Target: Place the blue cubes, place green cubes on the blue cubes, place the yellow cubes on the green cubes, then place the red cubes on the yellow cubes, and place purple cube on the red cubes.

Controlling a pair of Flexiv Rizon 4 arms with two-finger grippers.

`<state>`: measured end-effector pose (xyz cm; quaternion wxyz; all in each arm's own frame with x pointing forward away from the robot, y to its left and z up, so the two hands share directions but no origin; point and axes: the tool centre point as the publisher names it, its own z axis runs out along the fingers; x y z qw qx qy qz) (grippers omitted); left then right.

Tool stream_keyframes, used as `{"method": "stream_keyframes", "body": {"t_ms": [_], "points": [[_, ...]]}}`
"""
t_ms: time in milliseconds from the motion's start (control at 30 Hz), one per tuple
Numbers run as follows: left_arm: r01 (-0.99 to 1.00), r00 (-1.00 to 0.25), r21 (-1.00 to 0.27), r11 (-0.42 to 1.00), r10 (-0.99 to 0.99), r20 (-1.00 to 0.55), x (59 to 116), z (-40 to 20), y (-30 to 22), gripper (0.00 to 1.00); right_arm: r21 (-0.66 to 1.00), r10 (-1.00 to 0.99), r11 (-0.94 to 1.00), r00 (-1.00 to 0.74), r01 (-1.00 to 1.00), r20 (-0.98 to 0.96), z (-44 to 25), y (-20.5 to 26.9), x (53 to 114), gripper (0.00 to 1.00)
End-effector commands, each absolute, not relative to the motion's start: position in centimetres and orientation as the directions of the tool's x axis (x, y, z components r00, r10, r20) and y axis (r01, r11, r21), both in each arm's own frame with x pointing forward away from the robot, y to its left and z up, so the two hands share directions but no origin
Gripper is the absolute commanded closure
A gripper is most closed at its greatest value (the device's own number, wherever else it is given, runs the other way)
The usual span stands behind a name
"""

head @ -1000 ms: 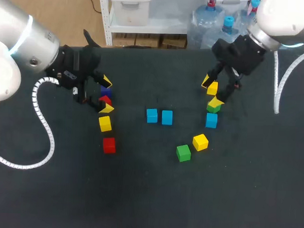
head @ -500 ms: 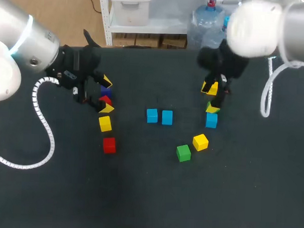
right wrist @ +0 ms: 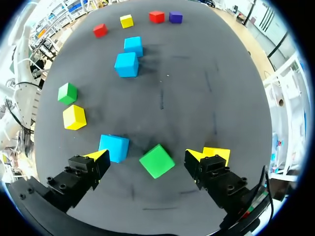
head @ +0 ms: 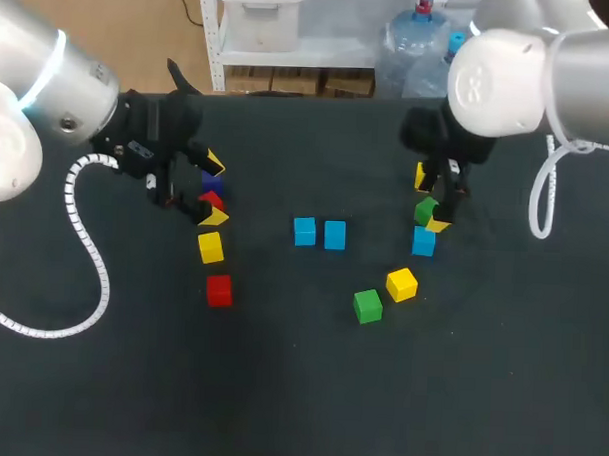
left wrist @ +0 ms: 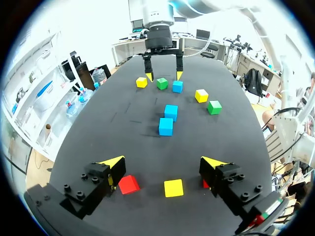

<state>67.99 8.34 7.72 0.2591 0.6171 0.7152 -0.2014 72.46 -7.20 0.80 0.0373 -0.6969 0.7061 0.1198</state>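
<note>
Green cube [head: 426, 208] sits at the bench's [head: 279, 387] two o'clock, a blue cube [head: 423, 240] just beside at its six. Right gripper [right wrist: 147, 155] straddles it, spread and not touching, probably lined up to pinch and stack. Left gripper [left wrist: 163, 162] hangs spread.

The counter [head: 309, 388] is plain black. A blue cube [head: 304, 231], second blue cube [head: 334, 235] and third blue cube [head: 423, 241] share one sky-blue shade. The green cube [head: 426, 209] and second green cube [head: 368, 306] are the same bright green. The yellow cube [head: 402, 284], second yellow cube [head: 211, 247] and third yellow cube [left wrist: 141, 82] are lemon yellow. The red cube [head: 218, 290] and second red cube [head: 211, 199] are scarlet; the purple cube [right wrist: 175, 17] is deep violet. The left end effector [left wrist: 162, 163] and right end effector [right wrist: 146, 156] are black with yellow tips. The left arm [head: 39, 89] is silver and white, the right arm [head: 530, 71] white
</note>
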Motion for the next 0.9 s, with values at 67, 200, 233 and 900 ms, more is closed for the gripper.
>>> {"method": "stream_keyframes", "body": {"t_ms": [67,200,233,900], "points": [[0.987,-0.100,0.035,0.156,0.775,-0.624,67.9,7.6,8.5,0.00,0.149,-0.976,-0.004,-0.029,-0.989,-0.215,0.4,-6.7,72.9,0.00],[0.987,-0.100,0.035,0.156,0.775,-0.624,67.9,7.6,8.5,0.00,0.153,-0.978,0.005,-0.037,-0.988,-0.204,-0.1,-6.8,72.5,0.00],[0.987,-0.100,0.035,0.156,0.775,-0.624,67.9,7.6,8.5,0.00,0.156,-0.979,0.011,-0.042,-0.988,-0.197,-0.3,-6.9,72.5,0.00],[0.987,-0.100,0.035,0.156,0.775,-0.624,67.9,7.6,8.5,0.00,0.084,-0.981,0.043,-0.058,-0.996,-0.185,0.8,-7.2,73.4,0.00]]}}
